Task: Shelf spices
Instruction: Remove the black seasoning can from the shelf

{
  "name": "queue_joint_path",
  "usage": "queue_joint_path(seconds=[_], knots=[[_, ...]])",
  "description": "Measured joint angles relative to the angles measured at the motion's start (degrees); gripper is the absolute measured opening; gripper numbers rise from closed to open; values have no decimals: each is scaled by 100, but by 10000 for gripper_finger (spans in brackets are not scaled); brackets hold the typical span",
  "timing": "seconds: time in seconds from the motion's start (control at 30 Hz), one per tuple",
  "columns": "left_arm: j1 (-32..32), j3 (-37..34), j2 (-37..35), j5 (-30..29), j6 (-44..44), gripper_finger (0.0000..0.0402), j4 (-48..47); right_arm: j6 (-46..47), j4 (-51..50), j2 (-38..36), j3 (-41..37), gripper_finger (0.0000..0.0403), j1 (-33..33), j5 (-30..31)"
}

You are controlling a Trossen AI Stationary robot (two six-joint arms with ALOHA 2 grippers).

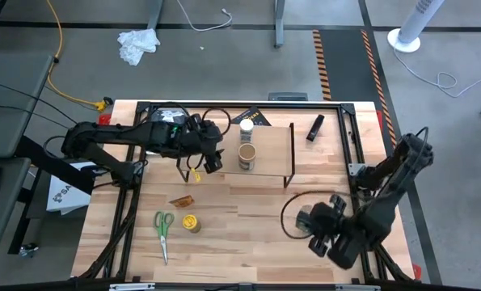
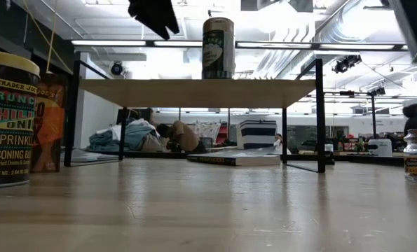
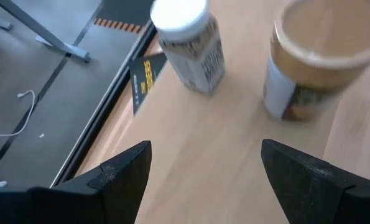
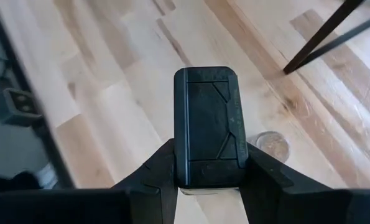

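left end effector open, beside white-lidded jar

lab, concrete floor, hazard tape

So the high cam is looking straight down on the whole table, while the low one is sitting right at tabletop level, staring across under the shelf into the room. The left wrist cam is hovering close over the white-lidded jar and tan jar, both also showing from above; the right wrist cam is pointing down at a black box-shaped item held over the wood.
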Motion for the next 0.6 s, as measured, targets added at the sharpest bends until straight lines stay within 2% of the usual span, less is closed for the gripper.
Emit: queue_joint_path(seconds=[0.2, 0.4, 0.6], knots=[[124, 2, 0, 111, -2, 300, 682, 169, 75, 632, 0, 124, -81, 201], [148, 2, 0, 164, 0, 300, 1324, 118, 223, 878, -59, 125, -306, 401], [137, 2, -24, 168, 2, 300, 1501, -20, 1902, 887, -1081, 126, -491, 323]])
